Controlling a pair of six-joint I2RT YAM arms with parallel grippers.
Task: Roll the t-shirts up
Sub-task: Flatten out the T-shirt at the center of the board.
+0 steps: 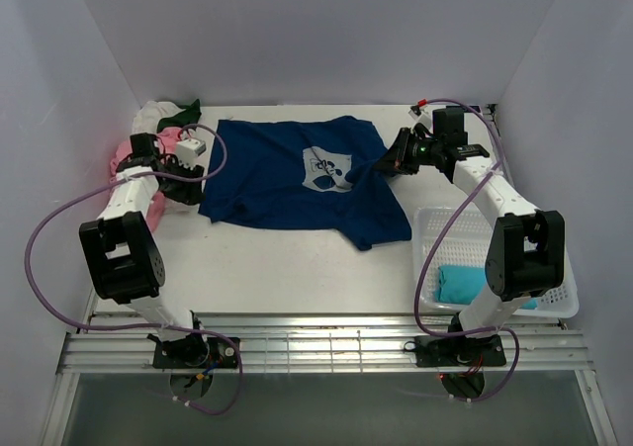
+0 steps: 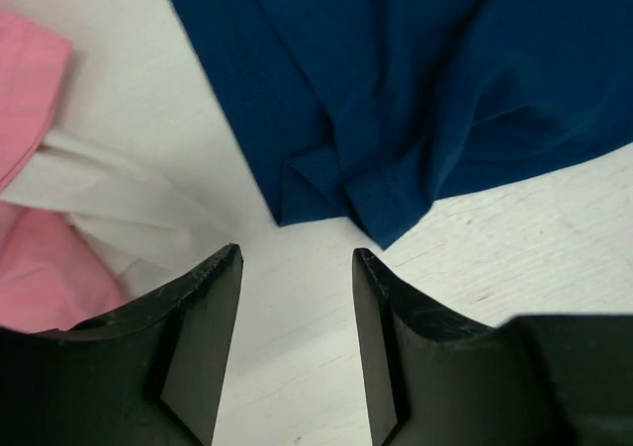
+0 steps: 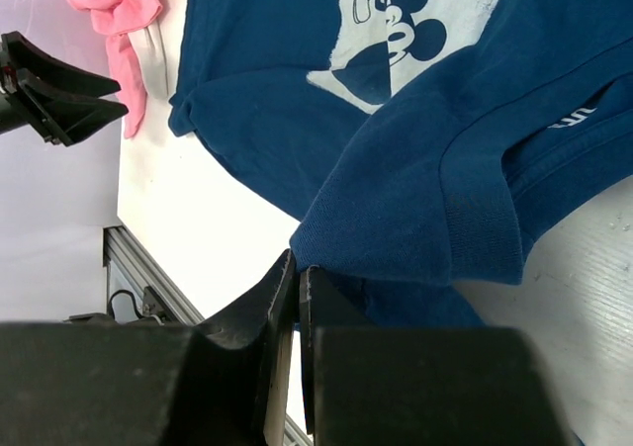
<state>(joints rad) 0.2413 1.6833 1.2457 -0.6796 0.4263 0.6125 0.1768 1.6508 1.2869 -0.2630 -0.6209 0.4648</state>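
Observation:
The navy t-shirt (image 1: pixel 277 179) with a pale cartoon-mouse print (image 1: pixel 324 167) lies spread on the table; its right part is folded over towards the middle. My right gripper (image 1: pixel 384 161) is shut on a plain fold of that shirt (image 3: pixel 415 199), with the cloth pinched at the fingertips, seen in the right wrist view (image 3: pixel 297 265). My left gripper (image 1: pixel 190 181) is open and empty over bare table, just short of the shirt's bunched bottom hem corner (image 2: pixel 346 189). The pink tee (image 1: pixel 124 154), white tee (image 1: pixel 153 115) and dark green tee (image 1: pixel 190 108) lie heaped at the back left.
A white mesh basket (image 1: pixel 566 303) stands at the right front with a teal tee (image 1: pixel 463 283) in it. Pink (image 2: pixel 40 278) and white (image 2: pixel 119 204) cloth lie close to the left of my left gripper. White walls enclose the table; a metal rail runs along the front.

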